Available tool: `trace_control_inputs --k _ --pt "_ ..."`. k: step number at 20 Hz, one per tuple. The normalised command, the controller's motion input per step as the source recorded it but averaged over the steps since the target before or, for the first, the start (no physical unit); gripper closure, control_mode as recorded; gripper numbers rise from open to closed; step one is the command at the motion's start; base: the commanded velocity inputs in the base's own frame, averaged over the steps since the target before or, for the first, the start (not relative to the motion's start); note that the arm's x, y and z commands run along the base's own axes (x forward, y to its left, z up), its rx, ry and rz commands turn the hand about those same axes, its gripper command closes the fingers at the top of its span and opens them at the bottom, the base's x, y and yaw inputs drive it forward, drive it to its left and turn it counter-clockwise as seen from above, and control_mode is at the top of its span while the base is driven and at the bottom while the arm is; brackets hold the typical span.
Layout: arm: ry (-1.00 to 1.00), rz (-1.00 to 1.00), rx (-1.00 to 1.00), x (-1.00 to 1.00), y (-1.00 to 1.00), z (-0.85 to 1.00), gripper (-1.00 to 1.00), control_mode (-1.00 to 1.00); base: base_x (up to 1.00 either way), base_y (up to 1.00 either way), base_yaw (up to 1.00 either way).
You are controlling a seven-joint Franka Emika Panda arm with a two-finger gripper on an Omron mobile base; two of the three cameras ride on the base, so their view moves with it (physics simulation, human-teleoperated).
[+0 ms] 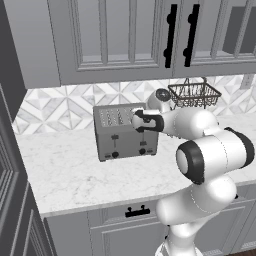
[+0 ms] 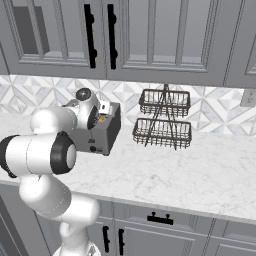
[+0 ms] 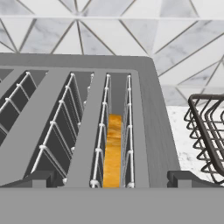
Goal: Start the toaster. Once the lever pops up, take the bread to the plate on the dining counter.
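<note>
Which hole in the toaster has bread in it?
The slot at the far right end of the toaster, nearest the wire basket. The orange-brown edge of the bread shows between its wire guides; the other slots show only dark insides.

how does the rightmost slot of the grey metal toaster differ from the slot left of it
The rightmost slot holds an orange-brown bread slice standing on edge; the neighbouring slot shows nothing but dark interior. The rightmost lies nearest the toaster's side wall, the neighbour further in. Both have white wire guides.
</note>
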Motion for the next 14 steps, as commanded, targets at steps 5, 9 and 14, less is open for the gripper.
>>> trace_control_inputs --k 5,9,14 --pt "0.0 0.0 0.0 0.0 0.0 0.0 -1.0 -1.0 0.0 0.0 0.0" --pt "0.0 0.0 0.0 0.0 0.0 0.0 -1.0 -1.0 0.0 0.0 0.0" --pt "0.0 0.0 0.0 0.0 0.0 0.0 -1.0 -1.0 0.0 0.0 0.0"
